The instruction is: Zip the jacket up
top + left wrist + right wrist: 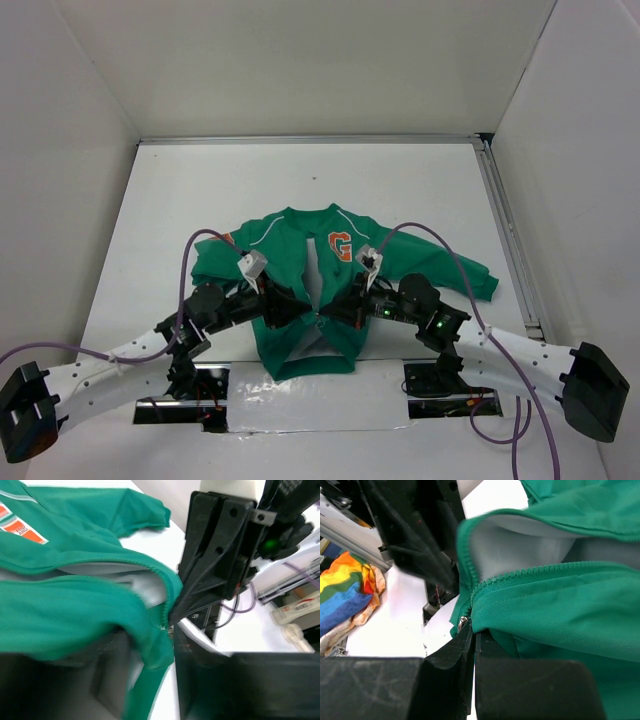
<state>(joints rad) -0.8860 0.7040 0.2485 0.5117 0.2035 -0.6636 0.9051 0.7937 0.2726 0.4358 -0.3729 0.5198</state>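
The green jacket (300,270) lies flat mid-table, collar away from me, with an orange G (340,245) on its chest. Its front gapes and shows grey lining (520,545). Both grippers meet at the bottom of the zip. My right gripper (474,630) (338,308) is shut on the silver zipper pull (464,622) at the base of the zip teeth (530,572). My left gripper (150,645) (296,305) stands open, with the jacket's front zip edge hanging between its fingers and draped over the left finger. White table shows beside the edge.
The right arm's black body (220,555) is close in front of my left gripper. A rainbow-coloured cloth (345,595) lies off to the side. White walls enclose the table. A metal rail (505,230) runs along the right. Dark cut-outs (180,385) sit at the near edge.
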